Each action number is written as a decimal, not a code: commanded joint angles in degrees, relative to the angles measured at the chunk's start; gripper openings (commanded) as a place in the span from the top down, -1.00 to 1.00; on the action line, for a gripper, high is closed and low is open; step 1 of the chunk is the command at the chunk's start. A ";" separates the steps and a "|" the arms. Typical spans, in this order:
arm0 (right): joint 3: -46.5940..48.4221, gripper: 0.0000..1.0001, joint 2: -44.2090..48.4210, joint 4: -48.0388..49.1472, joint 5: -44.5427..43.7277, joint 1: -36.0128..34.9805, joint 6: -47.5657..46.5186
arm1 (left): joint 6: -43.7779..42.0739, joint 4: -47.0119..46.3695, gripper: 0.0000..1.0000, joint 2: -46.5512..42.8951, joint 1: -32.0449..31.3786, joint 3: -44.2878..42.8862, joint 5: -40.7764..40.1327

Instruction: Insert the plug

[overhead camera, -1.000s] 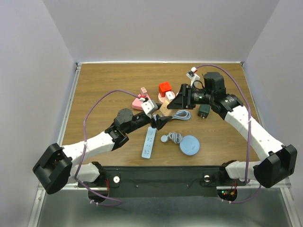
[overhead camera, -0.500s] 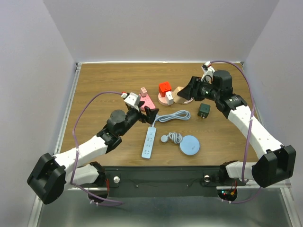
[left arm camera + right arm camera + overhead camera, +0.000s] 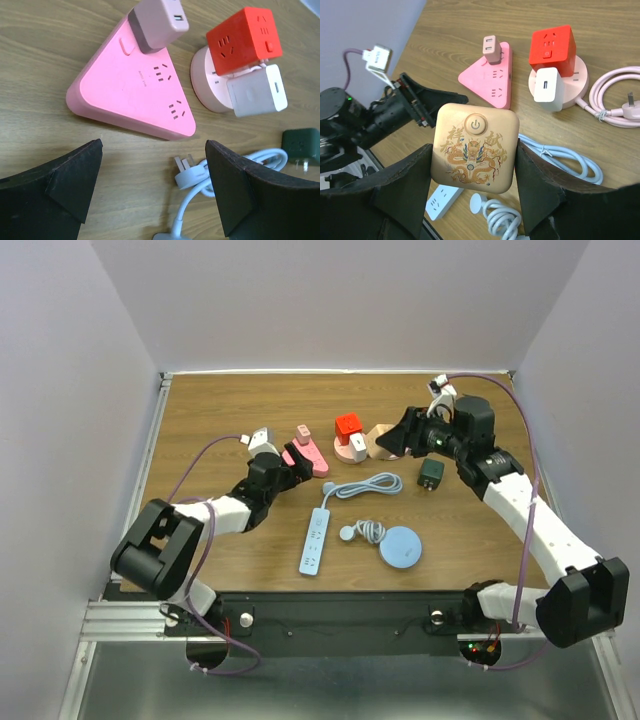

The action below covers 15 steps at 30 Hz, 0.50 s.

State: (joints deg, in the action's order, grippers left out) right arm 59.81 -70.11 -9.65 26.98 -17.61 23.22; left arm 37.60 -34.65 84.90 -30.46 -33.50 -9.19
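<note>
A white plug (image 3: 187, 175) on a pale blue cable (image 3: 370, 485) lies flat on the table just in front of my open, empty left gripper (image 3: 152, 152). That cable runs to a white power strip (image 3: 315, 540). Beyond the plug is a pink triangular socket block (image 3: 135, 95) with a pink charger (image 3: 157, 22) plugged in. In the top view my left gripper (image 3: 300, 468) sits by the pink block (image 3: 305, 455). My right gripper (image 3: 474, 150) is shut on a gold square socket cube (image 3: 474, 148) with a dragon print, held above the table (image 3: 388, 440).
A red cube socket (image 3: 347, 425) stands on a round pink base with a white adapter (image 3: 547, 89) and a pink cable (image 3: 615, 97). A dark green adapter (image 3: 431, 475) lies right of the blue cable. A blue round disc (image 3: 402, 546) and a coiled white cord (image 3: 365, 531) lie near the front.
My left arm has folded back to the left, its gripper moving from the cable to beside the pink block. My right gripper has moved back and right with the gold cube.
</note>
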 commanded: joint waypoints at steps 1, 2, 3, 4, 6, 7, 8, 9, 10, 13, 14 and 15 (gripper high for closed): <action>0.57 0.99 4.19 5.26 0.18 0.03 -1.60 | 9.58 -6.11 -0.89 2.89 1.01 -1.93 0.04; 0.48 0.99 4.45 5.43 0.09 0.03 -1.69 | 10.64 -7.26 -0.89 4.99 1.10 -1.66 0.49; 0.48 0.99 4.80 5.34 0.26 0.03 -1.86 | 12.91 -8.75 -0.89 5.97 1.10 -1.57 0.92; 0.48 0.99 4.98 5.34 0.26 -0.06 -1.87 | 13.89 -9.29 -0.89 6.93 1.10 -1.57 0.93; 0.31 0.99 5.33 5.26 0.53 0.03 -2.22 | 15.56 -10.95 -0.89 9.48 1.10 -1.57 1.54; 0.31 0.99 5.59 5.26 0.79 0.03 -2.48 | 16.79 -12.09 -0.87 10.27 1.02 -1.75 1.63; 0.31 0.99 5.68 5.34 0.79 0.03 -2.48 | 17.23 -12.71 -0.87 11.76 1.01 -1.92 1.63; 0.22 0.99 5.86 5.26 1.05 0.03 -2.65 | 17.76 -13.07 -0.86 12.39 1.01 -2.10 1.55; 0.22 0.99 6.03 5.34 1.32 -0.06 -2.83 | 18.38 -13.59 -0.86 13.00 1.01 -2.71 1.02; -0.05 0.99 6.30 5.34 1.40 0.03 -3.01 | 19.43 -14.21 -0.86 15.37 1.01 -3.77 -0.47; -0.22 0.99 6.38 5.26 1.23 0.03 -3.10 | 19.78 -14.21 -0.86 15.81 1.01 -3.94 -1.09; -0.40 0.99 6.65 5.26 1.32 0.03 -3.18 | 20.14 -14.30 -0.86 16.08 1.01 -4.12 -1.79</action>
State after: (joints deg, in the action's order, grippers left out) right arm 59.40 -65.84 -8.60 27.40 -17.61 21.30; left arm 54.96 -47.09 99.92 -29.50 -35.90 -8.36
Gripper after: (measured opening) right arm 0.663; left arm 0.931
